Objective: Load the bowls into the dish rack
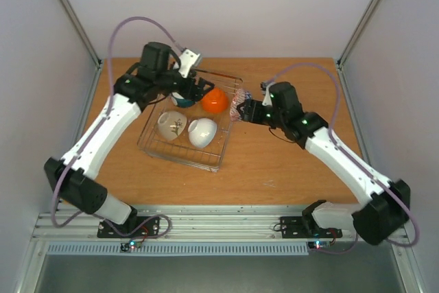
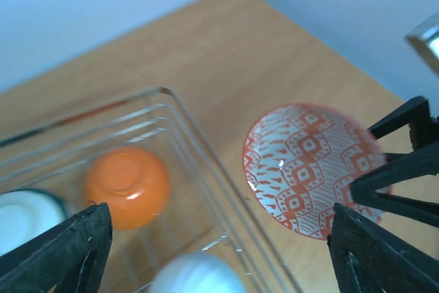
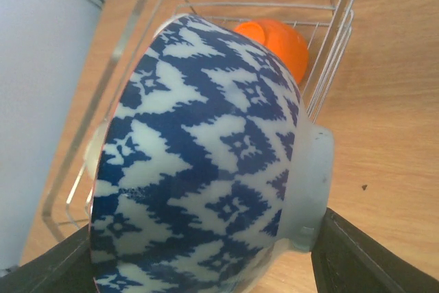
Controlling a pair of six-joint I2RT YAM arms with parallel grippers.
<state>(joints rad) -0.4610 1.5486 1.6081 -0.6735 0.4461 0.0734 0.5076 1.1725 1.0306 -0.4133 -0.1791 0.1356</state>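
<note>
The dish rack [image 1: 221, 143] is a silver wire basket left of the table's middle. In it lie an orange bowl [image 1: 215, 101], a white bowl with a brown sprig [image 1: 171, 125], a plain white bowl [image 1: 202, 132] and a teal-banded bowl [image 1: 181, 98]. My left gripper [image 1: 194, 87] hovers open over the rack's far end, high above the bowls, with nothing between its fingers [image 2: 68, 252]. My right gripper [image 1: 245, 110] is shut on a dark-blue patterned bowl [image 3: 206, 162], held on its side at the rack's right wall. Its inside [image 2: 309, 169] has a red-orange pattern.
The rack's wire wall [image 2: 199, 149] runs between the orange bowl [image 2: 127, 186] and the held bowl. Bare wooden table [image 1: 274, 169] lies right of and in front of the rack. Grey walls close in the table on three sides.
</note>
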